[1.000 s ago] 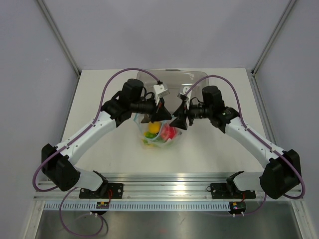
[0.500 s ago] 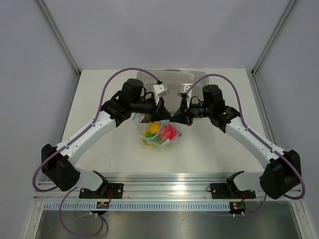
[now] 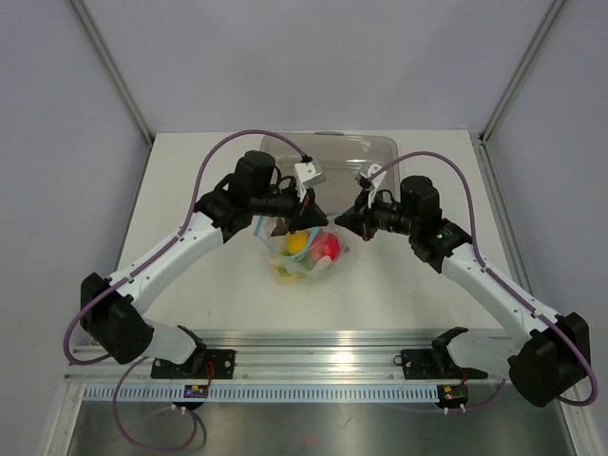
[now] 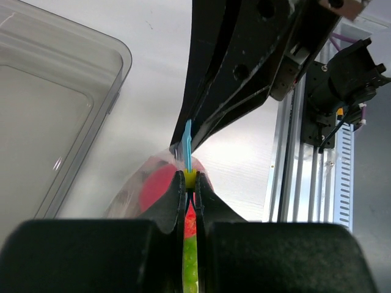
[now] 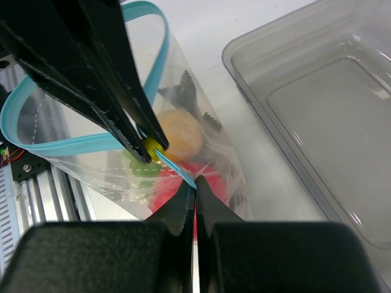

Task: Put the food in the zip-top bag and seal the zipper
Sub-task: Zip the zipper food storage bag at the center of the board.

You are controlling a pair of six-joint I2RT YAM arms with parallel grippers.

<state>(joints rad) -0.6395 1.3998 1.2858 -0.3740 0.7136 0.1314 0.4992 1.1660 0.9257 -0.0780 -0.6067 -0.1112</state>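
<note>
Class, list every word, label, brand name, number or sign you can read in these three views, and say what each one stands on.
No text can be read in any view.
The zip-top bag, its zipper and the tray carry no print.
The small circuit boards on the near rail in the top view may bear markings, but they are too small to read.

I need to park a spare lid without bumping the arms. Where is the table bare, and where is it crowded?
Bare table lies nearer than the zip-top bag, bordered by the left arm, right arm and rail. The far corners beside the tray are free too. Crowded: the middle, where left end effector and right end effector pinch the zipper.
</note>
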